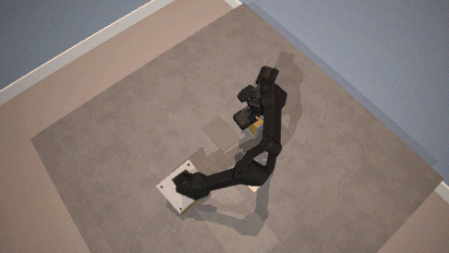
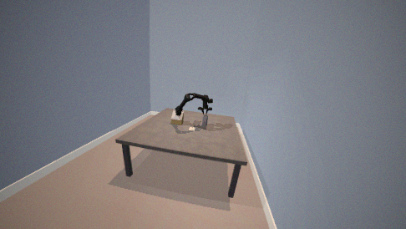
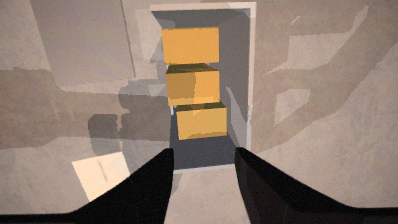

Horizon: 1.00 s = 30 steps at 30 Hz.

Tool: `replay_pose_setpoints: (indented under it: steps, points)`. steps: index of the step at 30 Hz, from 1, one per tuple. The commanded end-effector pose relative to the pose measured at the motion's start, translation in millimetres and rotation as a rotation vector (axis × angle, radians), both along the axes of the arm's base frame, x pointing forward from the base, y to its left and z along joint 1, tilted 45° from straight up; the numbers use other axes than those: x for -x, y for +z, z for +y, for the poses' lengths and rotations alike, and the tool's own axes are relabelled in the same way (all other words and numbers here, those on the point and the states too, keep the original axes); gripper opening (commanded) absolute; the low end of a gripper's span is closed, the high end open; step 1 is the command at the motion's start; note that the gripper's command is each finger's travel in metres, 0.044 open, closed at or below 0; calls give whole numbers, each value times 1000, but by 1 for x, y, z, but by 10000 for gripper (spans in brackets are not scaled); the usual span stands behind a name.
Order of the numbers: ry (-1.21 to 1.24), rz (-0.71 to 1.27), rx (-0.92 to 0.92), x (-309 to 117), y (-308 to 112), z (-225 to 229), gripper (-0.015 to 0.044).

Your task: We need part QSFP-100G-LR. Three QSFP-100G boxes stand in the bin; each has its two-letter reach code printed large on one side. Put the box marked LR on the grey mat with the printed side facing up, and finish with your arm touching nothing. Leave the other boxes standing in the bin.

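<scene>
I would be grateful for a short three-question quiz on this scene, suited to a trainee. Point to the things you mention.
1. How many orange boxes [image 3: 190,45] stand in the bin [image 3: 253,65]?
2. True or false: the pincer [image 3: 204,155] [image 2: 205,113] is shut on one of the boxes.
3. Fill in the blank: in the wrist view, the grey mat [image 3: 85,40] [image 1: 221,134] lies to the ____ of the bin.

Key: 1. three; 2. false; 3. left
</scene>
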State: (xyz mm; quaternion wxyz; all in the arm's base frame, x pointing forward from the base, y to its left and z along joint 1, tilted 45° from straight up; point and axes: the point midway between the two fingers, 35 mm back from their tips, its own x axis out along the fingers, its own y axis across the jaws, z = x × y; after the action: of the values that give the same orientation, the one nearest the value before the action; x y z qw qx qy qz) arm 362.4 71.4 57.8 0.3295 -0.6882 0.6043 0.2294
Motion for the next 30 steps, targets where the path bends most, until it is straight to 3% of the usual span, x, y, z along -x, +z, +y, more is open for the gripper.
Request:
replay_pose_setpoints:
  steps: [1, 4, 30]
  points:
    - [-26, -84, -13, -1, -6, 4, 79]
    - [-54, -171, -35, -2, -12, 7, 0]
    - [-330, -867, -340, 1, -43, 32, 0]
